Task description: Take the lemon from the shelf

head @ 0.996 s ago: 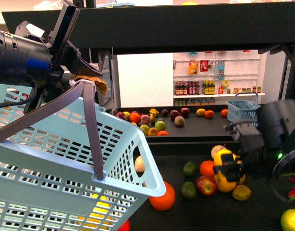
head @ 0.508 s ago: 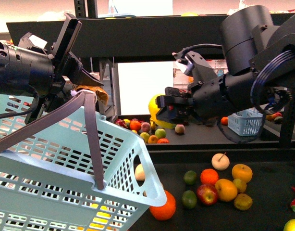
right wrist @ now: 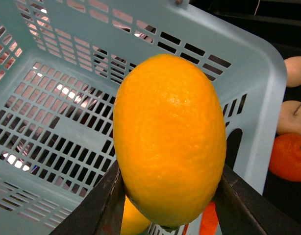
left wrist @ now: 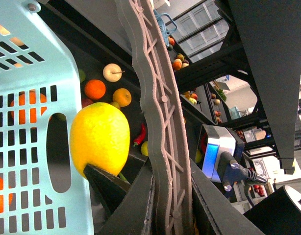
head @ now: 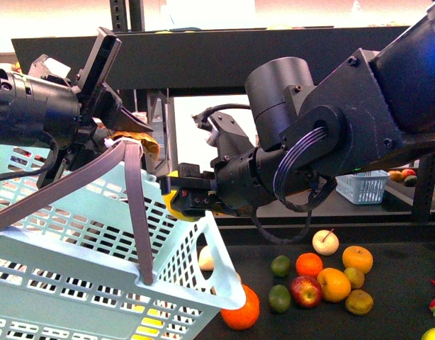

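holding entry: right gripper (head: 181, 193) clamped on the lemon (right wrist: 169, 137), just above the rim of the pale blue basket (head: 76, 283), clear of the shelf (head: 203, 49). left gripper (head: 125, 129) closed on the basket's grey handle (head: 136, 212), basket tilted.

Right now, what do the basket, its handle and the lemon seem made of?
Basket: likely moulded plastic, pale blue, slightly glossy, slotted walls. Handle: probably plastic too, matte grey-brown, ribbed. Lemon: bright yellow dimpled skin; real or imitation, I cannot tell.

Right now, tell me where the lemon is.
The lemon is clamped in the right gripper, at centre-left of the front view, beside the upper rim of the light-blue basket that the left gripper holds by its handle.
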Robot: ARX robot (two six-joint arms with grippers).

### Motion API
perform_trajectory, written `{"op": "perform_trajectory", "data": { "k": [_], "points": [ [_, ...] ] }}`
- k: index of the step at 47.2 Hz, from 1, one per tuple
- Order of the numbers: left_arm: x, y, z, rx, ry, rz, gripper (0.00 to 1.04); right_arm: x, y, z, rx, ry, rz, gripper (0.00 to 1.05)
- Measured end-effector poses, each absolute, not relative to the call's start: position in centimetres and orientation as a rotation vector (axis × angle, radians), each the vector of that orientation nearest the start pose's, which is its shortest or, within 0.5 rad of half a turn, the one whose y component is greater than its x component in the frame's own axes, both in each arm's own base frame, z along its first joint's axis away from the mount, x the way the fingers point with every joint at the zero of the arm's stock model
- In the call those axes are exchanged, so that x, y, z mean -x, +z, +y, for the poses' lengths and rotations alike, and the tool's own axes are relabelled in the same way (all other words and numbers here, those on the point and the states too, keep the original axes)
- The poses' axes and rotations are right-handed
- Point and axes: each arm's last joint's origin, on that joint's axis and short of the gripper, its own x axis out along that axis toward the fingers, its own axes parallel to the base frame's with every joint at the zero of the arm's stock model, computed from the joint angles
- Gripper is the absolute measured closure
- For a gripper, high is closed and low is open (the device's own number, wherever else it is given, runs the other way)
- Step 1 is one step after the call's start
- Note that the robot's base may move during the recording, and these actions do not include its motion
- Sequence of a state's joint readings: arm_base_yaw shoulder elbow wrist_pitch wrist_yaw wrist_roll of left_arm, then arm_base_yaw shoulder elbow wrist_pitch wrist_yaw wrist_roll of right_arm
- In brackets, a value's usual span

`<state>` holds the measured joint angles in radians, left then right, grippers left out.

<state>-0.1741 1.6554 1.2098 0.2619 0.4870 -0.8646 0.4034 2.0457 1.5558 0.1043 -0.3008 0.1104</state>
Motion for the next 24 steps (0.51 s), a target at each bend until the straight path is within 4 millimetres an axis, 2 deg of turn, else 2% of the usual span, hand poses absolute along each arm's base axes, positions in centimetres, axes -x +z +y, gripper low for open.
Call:
{"op": "perform_trajectory", "data": {
  "k": [8, 12, 16, 24],
  "points": [
    [-37.3, 29.8, -7.9, 0.859, -0.539, 0.459, 0.92, -43.2, 23.8, 20.4, -0.072, 0.658, 0.443, 0.61],
    [-37.3, 29.8, -7.9, 0.859, -0.539, 0.459, 0.92, -43.2, 23.9, 20.6, -0.069, 0.656, 0.441, 0.46],
    [-37.3, 29.8, -7.9, 0.859, -0.538, 0.459, 0.92, -43.2, 23.9, 20.6, -0.068, 0.649, 0.439, 0.36],
    [-37.3, 29.8, -7.9, 0.858, -0.541, 0.46, 0.92, -43.8, 24.1, 19.6, -0.08, 0.595, 0.426, 0.12]
  ]
}}
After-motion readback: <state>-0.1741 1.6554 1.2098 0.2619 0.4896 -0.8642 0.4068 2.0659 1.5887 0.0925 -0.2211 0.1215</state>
